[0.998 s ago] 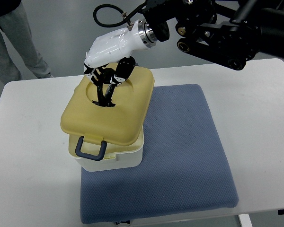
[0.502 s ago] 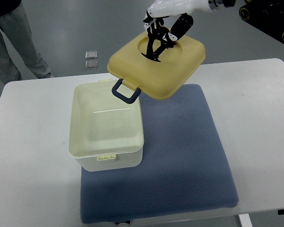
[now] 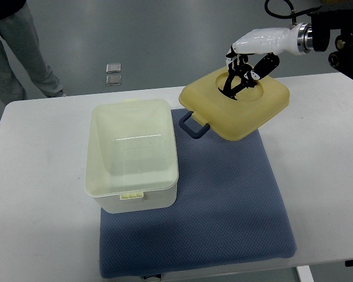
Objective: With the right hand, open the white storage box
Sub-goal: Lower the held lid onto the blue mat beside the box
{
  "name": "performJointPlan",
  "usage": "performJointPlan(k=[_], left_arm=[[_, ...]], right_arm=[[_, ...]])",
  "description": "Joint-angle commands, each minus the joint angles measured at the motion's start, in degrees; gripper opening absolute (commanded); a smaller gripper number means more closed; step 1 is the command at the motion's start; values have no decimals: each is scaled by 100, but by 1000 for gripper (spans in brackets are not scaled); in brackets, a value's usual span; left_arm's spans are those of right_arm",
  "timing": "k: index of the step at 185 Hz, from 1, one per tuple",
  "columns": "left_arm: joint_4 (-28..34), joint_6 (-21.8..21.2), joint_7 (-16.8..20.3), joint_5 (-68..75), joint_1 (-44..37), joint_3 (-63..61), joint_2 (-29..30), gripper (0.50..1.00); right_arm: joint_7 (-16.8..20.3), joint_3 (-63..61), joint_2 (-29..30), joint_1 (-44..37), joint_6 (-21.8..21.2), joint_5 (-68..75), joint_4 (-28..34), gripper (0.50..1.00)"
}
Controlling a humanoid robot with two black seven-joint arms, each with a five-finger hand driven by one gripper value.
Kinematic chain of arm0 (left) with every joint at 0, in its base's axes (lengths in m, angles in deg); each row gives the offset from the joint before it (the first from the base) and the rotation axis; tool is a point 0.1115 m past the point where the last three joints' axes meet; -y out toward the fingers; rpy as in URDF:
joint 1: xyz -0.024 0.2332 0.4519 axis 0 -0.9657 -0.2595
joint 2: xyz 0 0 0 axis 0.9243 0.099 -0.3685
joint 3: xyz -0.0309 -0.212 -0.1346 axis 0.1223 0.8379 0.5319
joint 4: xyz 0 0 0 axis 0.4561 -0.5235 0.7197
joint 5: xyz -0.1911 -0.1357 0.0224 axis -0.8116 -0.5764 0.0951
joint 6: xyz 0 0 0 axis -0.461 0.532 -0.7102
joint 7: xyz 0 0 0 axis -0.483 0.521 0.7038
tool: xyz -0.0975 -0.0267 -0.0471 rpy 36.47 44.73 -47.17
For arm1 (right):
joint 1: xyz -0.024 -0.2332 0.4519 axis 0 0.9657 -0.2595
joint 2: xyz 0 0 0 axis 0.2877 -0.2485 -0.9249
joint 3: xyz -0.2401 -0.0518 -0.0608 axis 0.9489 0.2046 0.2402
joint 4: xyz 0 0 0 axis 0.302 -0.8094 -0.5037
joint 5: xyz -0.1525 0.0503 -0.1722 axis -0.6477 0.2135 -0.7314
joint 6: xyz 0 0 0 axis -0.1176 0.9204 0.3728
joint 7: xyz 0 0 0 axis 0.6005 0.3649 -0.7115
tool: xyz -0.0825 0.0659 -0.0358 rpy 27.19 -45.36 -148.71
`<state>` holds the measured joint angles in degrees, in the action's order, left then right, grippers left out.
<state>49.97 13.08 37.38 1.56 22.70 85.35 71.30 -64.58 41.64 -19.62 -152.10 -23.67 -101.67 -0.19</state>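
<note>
Your right hand (image 3: 247, 64) comes in from the upper right, its fingers (image 3: 238, 82) clamped in the round recess of the yellow lid (image 3: 235, 108). The lid hangs tilted over the far edge of the blue mat (image 3: 223, 200), its dark handle (image 3: 194, 124) pointing toward the box (image 3: 132, 155). The box sits open on the mat's left side, apart from the lid. You have a person's legs (image 3: 17, 53) at the top left beyond the surface (image 3: 41, 176), and two small tiles (image 3: 113, 74) on the floor.
</note>
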Motion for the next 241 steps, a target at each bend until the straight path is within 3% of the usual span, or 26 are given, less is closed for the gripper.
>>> performJointPlan(k=[1, 101, 157, 241], left_arm=[[0, 0, 3, 2, 0, -3, 0, 1000], [0, 0, -6, 2, 0, 5, 0, 1000], [0, 0, 3, -7, 0, -3, 0, 1000], [0, 0, 3, 2, 0, -3, 0, 1000]], right_arm=[[6, 22, 6, 183, 130, 0, -12, 500], [6, 5, 120, 807, 332, -26, -109, 500], [14, 22, 612, 904, 332, -52, -109, 500], [14, 22, 859, 1080, 314, -70, -118, 500]])
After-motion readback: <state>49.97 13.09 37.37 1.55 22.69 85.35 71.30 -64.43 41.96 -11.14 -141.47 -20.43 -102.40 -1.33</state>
